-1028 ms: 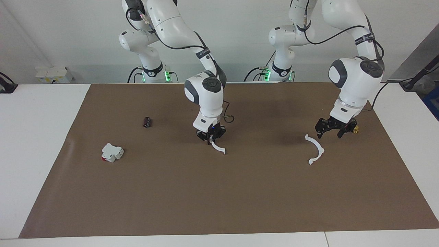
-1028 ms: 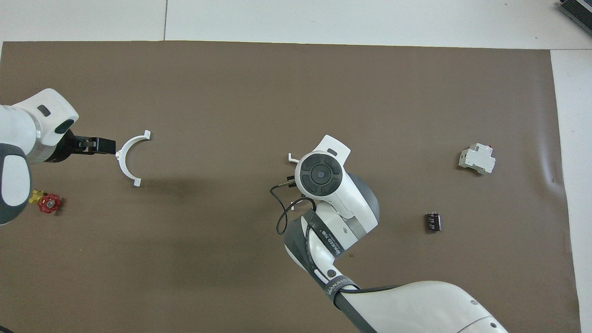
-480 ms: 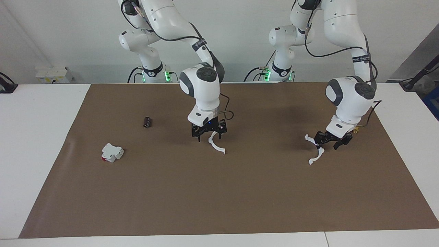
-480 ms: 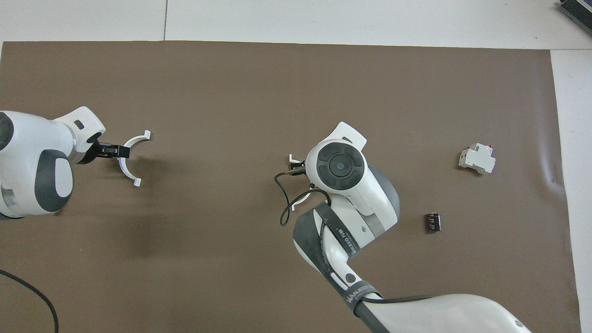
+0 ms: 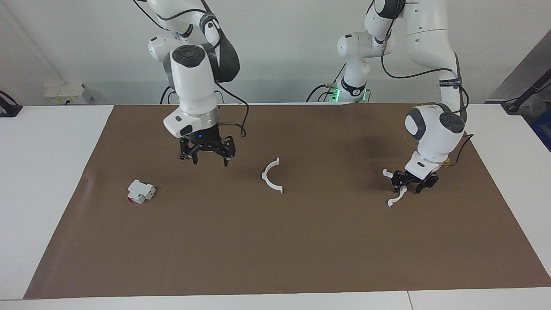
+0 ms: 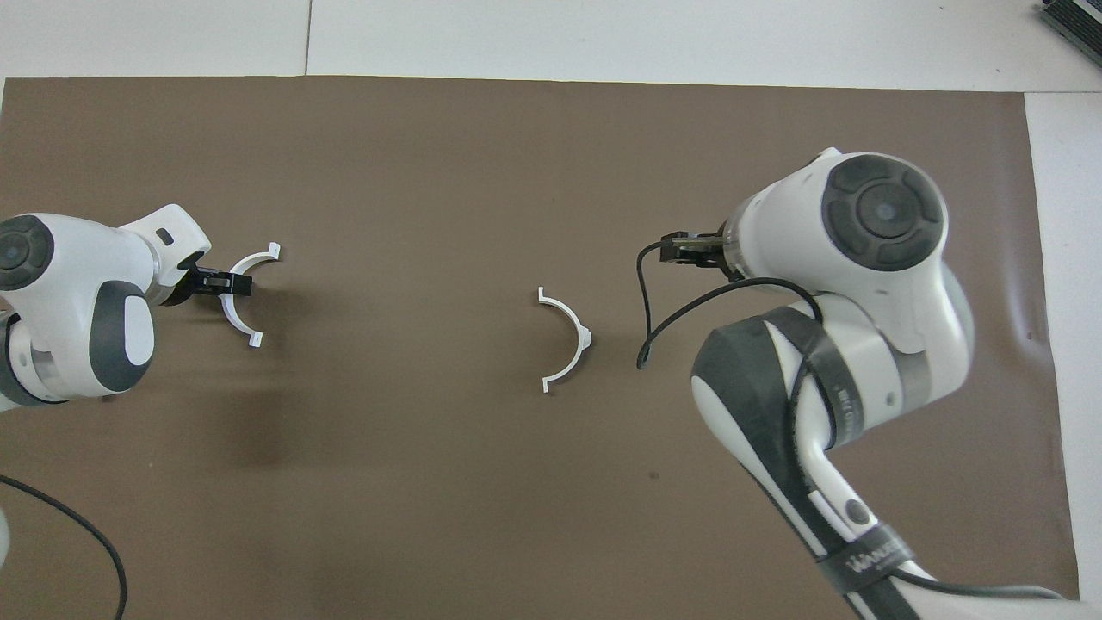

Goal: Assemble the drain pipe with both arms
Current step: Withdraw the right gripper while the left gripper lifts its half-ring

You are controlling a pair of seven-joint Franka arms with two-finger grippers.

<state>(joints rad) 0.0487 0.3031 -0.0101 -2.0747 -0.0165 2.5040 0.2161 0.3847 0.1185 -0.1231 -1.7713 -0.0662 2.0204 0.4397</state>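
The drain pipe lies as two separate white half-ring arcs on the brown mat. One arc (image 5: 270, 178) lies free at the mat's middle and also shows in the overhead view (image 6: 575, 331). The other arc (image 5: 394, 199) (image 6: 245, 323) lies toward the left arm's end. My left gripper (image 5: 411, 186) is down at the mat with its fingers apart around that arc's middle (image 6: 225, 282). My right gripper (image 5: 208, 160) is open and empty. It hangs above the mat, well away from the middle arc, toward the right arm's end (image 6: 689, 250).
A white blocky part with a red end (image 5: 140, 191) lies toward the right arm's end of the brown mat (image 5: 301, 258). The small black cylinder is hidden by my right hand. The right arm covers that end in the overhead view.
My right gripper let go of the middle arc, rose and swung toward the right arm's end. My left gripper came down around the other arc.
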